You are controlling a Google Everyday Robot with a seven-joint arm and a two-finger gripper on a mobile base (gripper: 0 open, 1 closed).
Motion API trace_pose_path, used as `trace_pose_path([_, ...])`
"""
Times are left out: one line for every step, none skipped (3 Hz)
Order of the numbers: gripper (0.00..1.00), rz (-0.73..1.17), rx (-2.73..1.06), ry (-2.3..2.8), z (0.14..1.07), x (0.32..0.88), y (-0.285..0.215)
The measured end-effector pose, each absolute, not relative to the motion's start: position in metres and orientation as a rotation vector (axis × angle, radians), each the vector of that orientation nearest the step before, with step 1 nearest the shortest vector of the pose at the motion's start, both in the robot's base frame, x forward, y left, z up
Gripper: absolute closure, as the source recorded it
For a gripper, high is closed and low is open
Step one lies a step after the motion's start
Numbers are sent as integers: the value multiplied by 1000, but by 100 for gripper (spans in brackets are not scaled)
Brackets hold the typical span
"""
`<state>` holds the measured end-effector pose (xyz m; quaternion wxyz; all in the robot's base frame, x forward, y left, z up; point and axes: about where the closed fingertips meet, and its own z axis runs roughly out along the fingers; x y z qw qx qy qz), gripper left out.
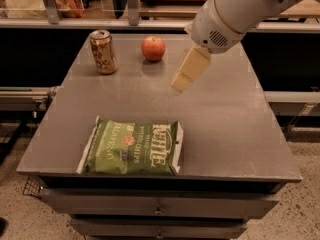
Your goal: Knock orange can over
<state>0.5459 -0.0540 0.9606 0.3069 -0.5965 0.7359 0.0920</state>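
The orange can (103,51) stands upright at the far left of the grey table (225,119). It is brown-gold with a pale print and a silver top. A red-orange apple (153,48) sits to its right. My gripper (181,84) hangs from the white arm (230,14) over the middle of the table, to the right of the apple and well apart from the can. Its cream-coloured fingers (190,69) point down and to the left.
A green bag of Kettle jalapeño chips (132,147) lies flat near the table's front edge. Shelving and a rail run behind the table's far edge. Drawers sit below the table top.
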Motion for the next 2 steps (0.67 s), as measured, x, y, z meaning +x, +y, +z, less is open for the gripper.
trace_pose_path([0,243,-1579,1947,961,546,-54])
trace_pose_path([0,249,-1569,1927,961,547,-49])
